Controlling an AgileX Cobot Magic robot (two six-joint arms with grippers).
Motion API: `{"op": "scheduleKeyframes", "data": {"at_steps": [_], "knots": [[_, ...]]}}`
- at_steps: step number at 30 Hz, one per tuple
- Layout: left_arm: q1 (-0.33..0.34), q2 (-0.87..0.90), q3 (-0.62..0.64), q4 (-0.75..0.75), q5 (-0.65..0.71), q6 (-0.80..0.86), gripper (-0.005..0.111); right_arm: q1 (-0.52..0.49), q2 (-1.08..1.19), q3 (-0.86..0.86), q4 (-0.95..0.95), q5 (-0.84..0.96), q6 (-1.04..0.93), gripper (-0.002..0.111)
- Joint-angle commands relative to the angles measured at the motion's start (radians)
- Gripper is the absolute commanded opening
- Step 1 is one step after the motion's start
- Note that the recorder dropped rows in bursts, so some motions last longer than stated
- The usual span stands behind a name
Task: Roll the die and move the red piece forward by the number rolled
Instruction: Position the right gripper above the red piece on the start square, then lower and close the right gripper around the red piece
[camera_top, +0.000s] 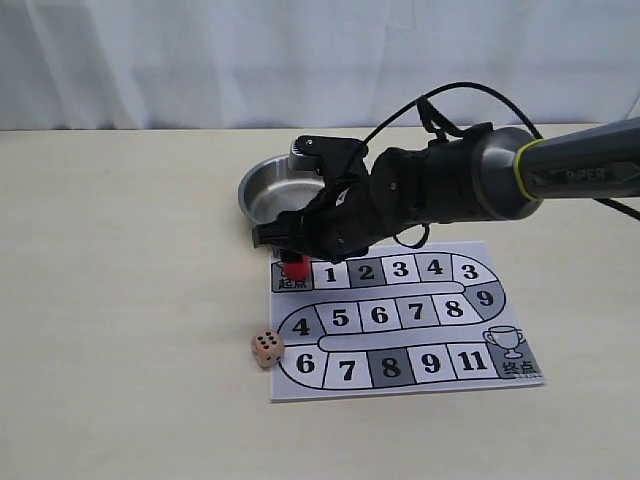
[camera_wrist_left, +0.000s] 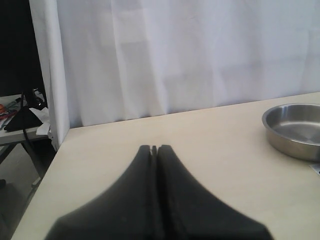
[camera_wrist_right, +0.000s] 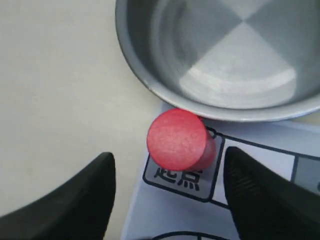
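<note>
The red piece (camera_top: 295, 267) stands upright on the start square at the top left of the game board (camera_top: 400, 318). In the right wrist view the red piece (camera_wrist_right: 178, 139) shows from above, with my right gripper (camera_wrist_right: 167, 185) open just above it, one finger on each side and neither touching it. In the exterior view the right gripper (camera_top: 290, 240) hangs right over the piece. The die (camera_top: 266, 348) lies on the table just off the board's left edge, several pips up. My left gripper (camera_wrist_left: 154, 148) is shut on nothing, away from the board.
A steel bowl (camera_top: 262, 198) stands behind the board, its rim close to the start square; the bowl (camera_wrist_right: 150, 80) also shows in the right wrist view. The bowl (camera_wrist_left: 280, 131) lies to one side in the left wrist view. A white curtain backs the table.
</note>
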Motion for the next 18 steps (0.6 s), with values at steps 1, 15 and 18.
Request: {"op": "scheduleKeyframes", "data": {"at_steps": [1, 15, 18], "knots": [[-0.007, 0.000, 0.002, 0.000, -0.004, -0.006, 0.000, -0.009, -0.009, -0.028, -0.002, 0.067, 0.053, 0.060], [-0.007, 0.000, 0.002, -0.003, -0.004, -0.006, 0.000, -0.009, 0.102, -0.296, -0.322, 0.448, 0.398, 0.060], [-0.007, 0.000, 0.002, -0.003, -0.004, -0.006, 0.000, -0.009, 0.106, -0.313, -0.317, 0.435, 0.398, 0.060]]}}
